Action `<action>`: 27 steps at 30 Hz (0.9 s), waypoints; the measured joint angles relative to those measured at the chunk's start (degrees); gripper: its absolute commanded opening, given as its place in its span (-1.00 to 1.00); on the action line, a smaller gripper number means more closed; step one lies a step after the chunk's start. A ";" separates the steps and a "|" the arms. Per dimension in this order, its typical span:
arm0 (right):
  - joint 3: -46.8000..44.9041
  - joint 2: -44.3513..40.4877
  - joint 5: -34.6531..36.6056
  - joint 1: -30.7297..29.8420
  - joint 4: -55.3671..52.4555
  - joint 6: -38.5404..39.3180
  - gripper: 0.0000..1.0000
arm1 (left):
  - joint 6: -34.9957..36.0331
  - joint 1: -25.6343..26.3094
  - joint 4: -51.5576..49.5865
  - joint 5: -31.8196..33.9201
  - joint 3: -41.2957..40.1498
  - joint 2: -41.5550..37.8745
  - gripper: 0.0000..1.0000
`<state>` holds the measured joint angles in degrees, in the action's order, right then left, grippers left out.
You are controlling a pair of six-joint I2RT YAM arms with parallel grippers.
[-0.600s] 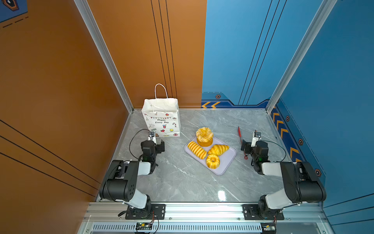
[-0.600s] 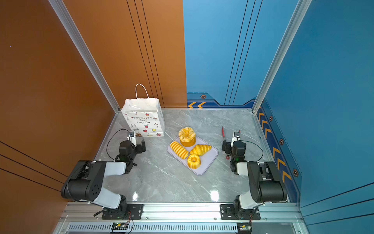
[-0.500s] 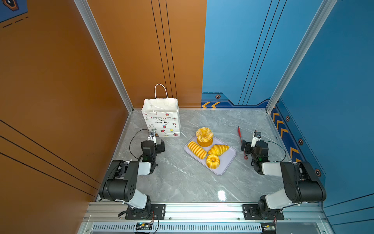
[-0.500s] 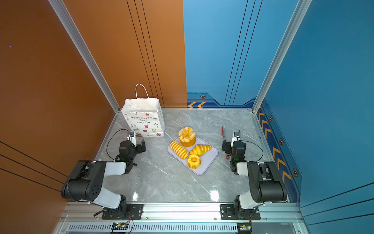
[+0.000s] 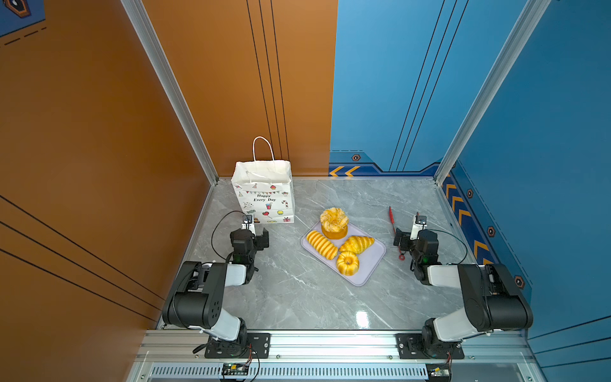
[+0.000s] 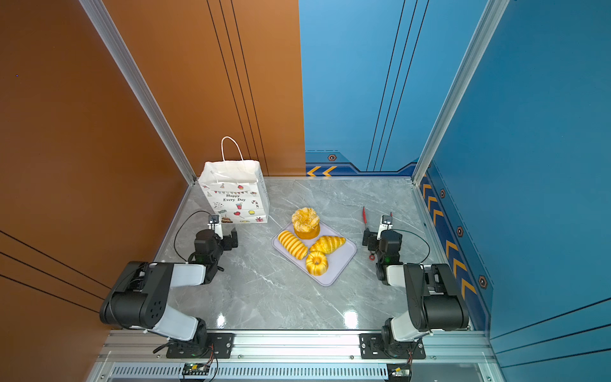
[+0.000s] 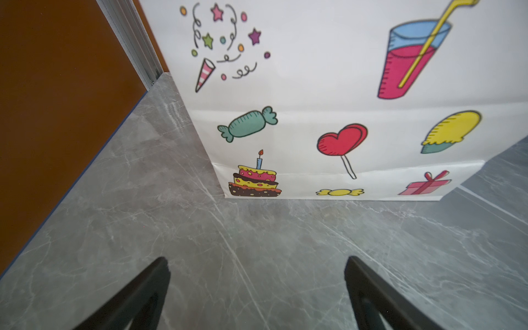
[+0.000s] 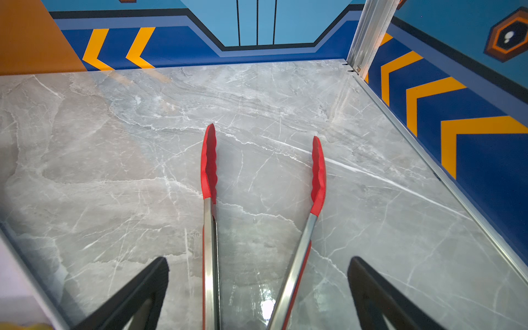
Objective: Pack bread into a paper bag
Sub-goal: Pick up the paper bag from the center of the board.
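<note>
The white paper bag stands upright and open-topped at the back left. All the bread lies on a lilac tray mid-table: a sesame ring bun, a ridged long loaf, a croissant and a small ring cake. My left gripper rests low just in front of the bag, open and empty. On the right side my right gripper is open, its fingers straddling the handles of red-tipped tongs without touching them.
The tongs lie on the grey marble table, their tips pointing at the back wall. Orange and blue walls close the table on the left, back and right. An aluminium rail with both arm bases runs along the front.
</note>
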<state>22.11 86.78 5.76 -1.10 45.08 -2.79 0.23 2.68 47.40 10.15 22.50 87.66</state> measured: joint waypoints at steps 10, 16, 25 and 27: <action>0.00 0.00 0.00 0.00 0.00 0.00 1.00 | 0.02 0.02 0.00 0.04 0.00 0.00 0.97; 0.00 0.00 0.00 0.00 0.00 0.00 1.00 | 0.00 -0.09 0.00 -0.15 0.00 0.00 0.97; 0.00 0.00 0.00 0.00 0.00 0.00 1.00 | 1.01 3.34 -5.11 5.49 1.64 -1.57 0.97; 0.00 0.00 0.00 0.00 0.00 -0.02 1.00 | 1.66 6.19 -12.59 10.27 6.75 -2.16 0.97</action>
<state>22.11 86.78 5.76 -1.10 45.08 -2.81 1.89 8.86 34.81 20.43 29.26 85.49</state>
